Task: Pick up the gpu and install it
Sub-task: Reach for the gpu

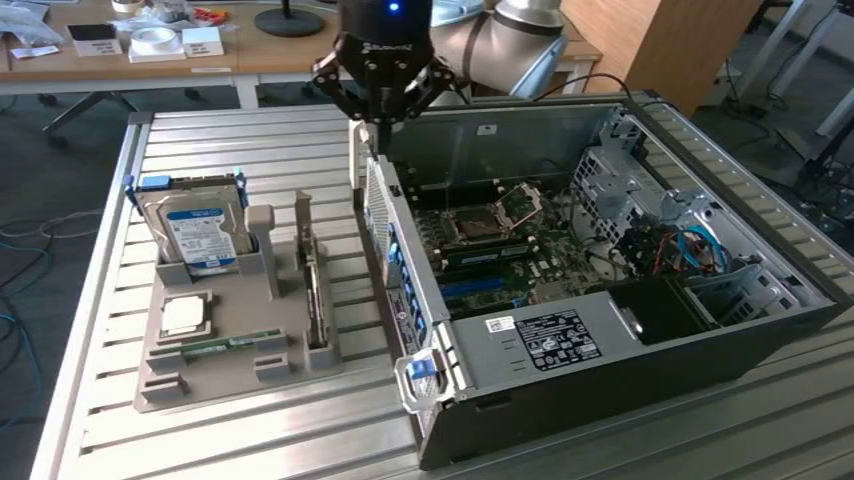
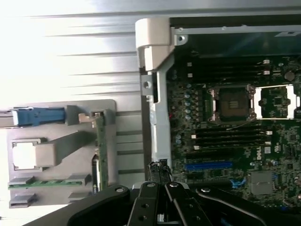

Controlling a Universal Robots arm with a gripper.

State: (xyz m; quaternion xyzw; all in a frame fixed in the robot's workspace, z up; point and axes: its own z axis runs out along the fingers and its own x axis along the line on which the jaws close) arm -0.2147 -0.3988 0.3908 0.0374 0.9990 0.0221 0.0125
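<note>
Here, closest to the exterior view, the open computer case (image 1: pixel 601 400) lies on its side with the motherboard (image 1: pixel 507 250) facing up. Just beside it, on the exterior view's left, sits a grey holder (image 1: pixel 227 375). The gpu (image 1: pixel 315 290) stands on edge in the holder's slot nearest the case, not yet lifted. A RAM stick (image 1: pixel 220 347), a processor chip (image 1: pixel 184 315) and a blue-labelled hard drive (image 1: pixel 200 235) fill the other cradles. Farther back, the pincer (image 1: pixel 378 122) hangs over the case's rear rim with its tips pressed together and nothing between them, well apart from the card.

The risks, as I judge them, come from that position. The closed tips sit right above thin sheet metal, so a straight drop would likely strike the rim. The card is narrow and stands between holder posts. A grip that lands off-centre or skewed could tilt it and jam it in the slot. It could also drag the holder, which appears merely to rest on the counter. Inside the case, loose cables (image 1: pixel 694 250) crowd the board's far side and leave little room for a tilted card.

The counter (image 1: pixel 227 145) is ribbed bare metal, pale and reflective. Beyond it stand a wooden desk (image 1: pixel 267 60) carrying small boxes and a tall wooden panel (image 1: pixel 654 40). Cords (image 1: pixel 27 235) trail on the dark floor.
</note>
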